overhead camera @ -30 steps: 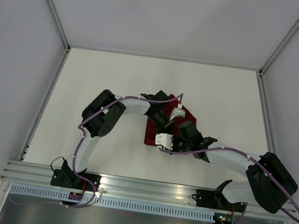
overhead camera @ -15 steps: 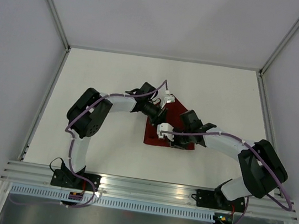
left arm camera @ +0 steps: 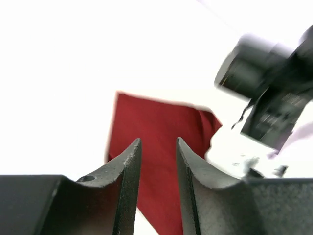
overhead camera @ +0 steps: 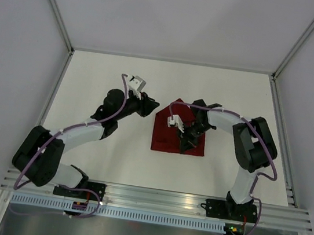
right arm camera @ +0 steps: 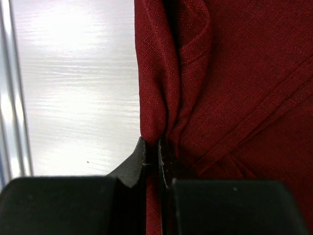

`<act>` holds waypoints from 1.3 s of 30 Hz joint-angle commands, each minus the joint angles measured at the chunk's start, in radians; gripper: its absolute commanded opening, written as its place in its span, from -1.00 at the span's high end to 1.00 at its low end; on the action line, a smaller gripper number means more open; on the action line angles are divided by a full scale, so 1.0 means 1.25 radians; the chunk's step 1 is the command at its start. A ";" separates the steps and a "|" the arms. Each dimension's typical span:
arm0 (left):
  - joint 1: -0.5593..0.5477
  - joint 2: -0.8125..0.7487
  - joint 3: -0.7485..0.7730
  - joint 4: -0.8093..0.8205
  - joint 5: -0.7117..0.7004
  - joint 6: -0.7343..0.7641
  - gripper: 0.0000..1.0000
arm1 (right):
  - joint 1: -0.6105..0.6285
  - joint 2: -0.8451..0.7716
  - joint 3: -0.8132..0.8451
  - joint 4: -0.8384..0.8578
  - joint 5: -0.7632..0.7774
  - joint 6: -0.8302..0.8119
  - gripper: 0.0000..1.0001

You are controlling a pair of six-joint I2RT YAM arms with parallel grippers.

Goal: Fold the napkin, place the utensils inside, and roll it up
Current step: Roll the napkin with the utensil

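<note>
Table [overhead camera: 92, 79], white and bare around its edges, carries the napkin [overhead camera: 164, 137]. The dark red cloth lies directly beneath the right end effector [overhead camera: 187, 140] and just ahead of the left end effector [overhead camera: 150, 104], apart from that one's fingers. From above the napkin has a straight near edge and a point at its far edge.

In the right wrist view the right end effector [right arm camera: 152, 152] is clamped tight on a raised ridge of the napkin [right arm camera: 244, 73]. The pinched fold runs straight ahead from its tips, with flat cloth to one side and table to the other.

The left end effector [left arm camera: 157, 144] holds its jaws parted with nothing between them, and the napkin [left arm camera: 156, 120] shows through the gap.
</note>
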 commanded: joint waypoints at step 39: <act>-0.590 0.299 -0.040 0.154 -0.441 0.831 0.07 | -0.095 0.370 0.315 -0.326 -0.080 -0.041 0.99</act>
